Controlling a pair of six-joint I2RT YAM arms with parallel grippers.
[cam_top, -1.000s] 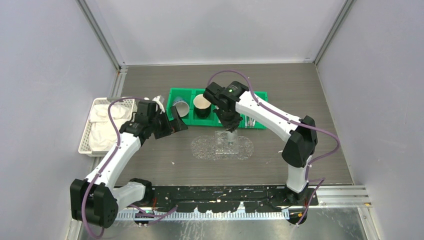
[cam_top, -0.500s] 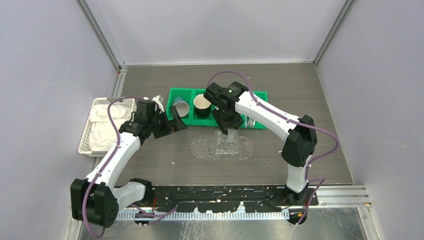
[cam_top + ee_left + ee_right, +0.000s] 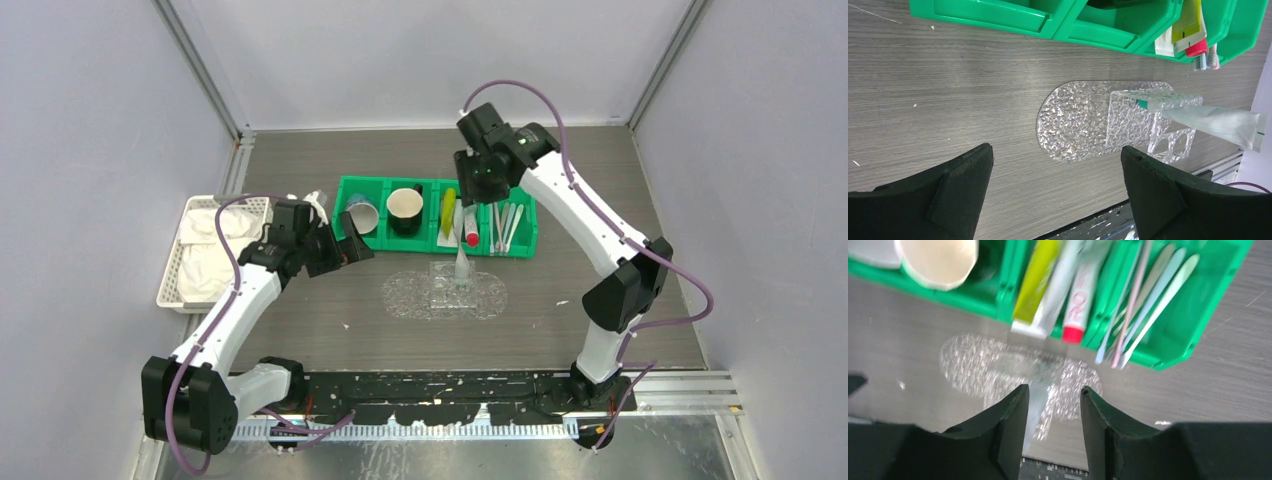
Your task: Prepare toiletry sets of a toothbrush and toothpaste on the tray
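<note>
My right hand [image 3: 478, 186] has just let go. A second ago it was down at the clear holder [image 3: 450, 283] on the tray [image 3: 405, 298], clamped shut. Now it is up and back over the right end of the green bin [image 3: 500, 254], its fingers partly apart with nothing between them. The white toothpaste tube [image 3: 462, 262] stays behind, propped in the holder and leaning, cap end down as the left wrist view shows it.

I judge the paste half of one set is placed. No toothbrush is on the tray yet. The toothbrushes [image 3: 507, 225] lie in the bin's rightmost compartment, close beneath the right hand, so that looks like the next pick.

My left hand [image 3: 345, 245] is spread wide and empty, hovering by the bin's left end above the worktop, just where it was in the earlier frame. Tray, holder and bin have not shifted either.
</note>
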